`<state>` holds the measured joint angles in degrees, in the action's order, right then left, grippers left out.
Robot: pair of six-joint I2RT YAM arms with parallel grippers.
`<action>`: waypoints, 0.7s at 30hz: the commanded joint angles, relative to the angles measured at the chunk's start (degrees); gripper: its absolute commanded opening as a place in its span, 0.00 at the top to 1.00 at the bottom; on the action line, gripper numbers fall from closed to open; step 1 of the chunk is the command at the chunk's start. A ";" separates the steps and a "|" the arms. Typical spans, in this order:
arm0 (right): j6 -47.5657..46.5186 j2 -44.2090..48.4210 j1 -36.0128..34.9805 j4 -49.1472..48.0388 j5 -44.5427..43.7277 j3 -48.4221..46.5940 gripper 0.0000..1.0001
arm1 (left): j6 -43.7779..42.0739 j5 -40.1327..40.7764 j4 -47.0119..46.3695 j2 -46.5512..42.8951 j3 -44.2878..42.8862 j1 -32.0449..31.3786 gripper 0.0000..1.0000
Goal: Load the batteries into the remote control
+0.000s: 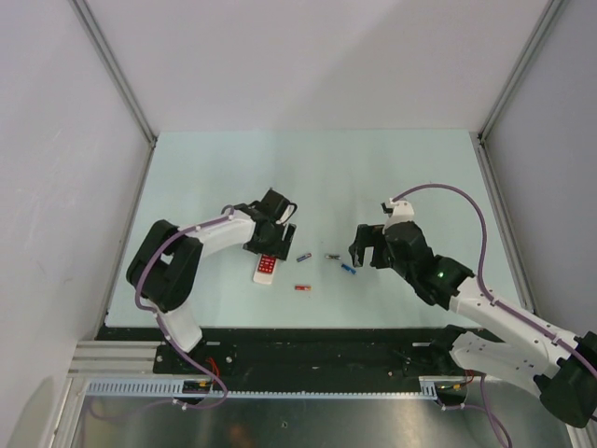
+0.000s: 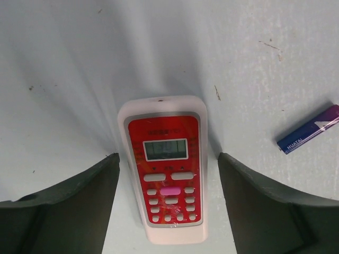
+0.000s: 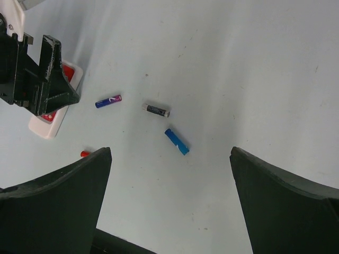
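The remote control [image 2: 166, 170] lies flat on the table [image 1: 224, 168], red button panel up; it also shows in the top view [image 1: 266, 269] and the right wrist view [image 3: 55, 114]. My left gripper [image 2: 167, 211] is open, its fingers on either side of the remote with small gaps. The dark blue-purple battery [image 2: 309, 129] lies to its right [image 1: 303, 257] [image 3: 108, 101]. The grey-silver battery [image 3: 156, 109] [image 1: 332, 256], bright blue battery [image 3: 176, 142] [image 1: 348, 269] and red battery [image 1: 301, 287] [image 3: 85, 153] lie loose. My right gripper [image 3: 169, 174] is open and empty above the table near the blue battery.
The left arm's gripper body [image 3: 37, 74] stands over the remote in the right wrist view. Grey enclosure walls [image 1: 75, 140] ring the table. A black base rail [image 1: 308, 345] runs along the near edge.
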<state>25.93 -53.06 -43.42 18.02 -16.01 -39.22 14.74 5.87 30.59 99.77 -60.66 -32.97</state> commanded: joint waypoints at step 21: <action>2.99 7.70 -0.61 -4.12 5.36 0.37 0.01 | 6.17 -9.81 -2.36 -15.89 -10.26 -1.04 0.68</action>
<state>27.90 -48.36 -43.70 18.52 -14.83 -38.79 17.21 2.66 32.29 93.03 -65.47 -33.10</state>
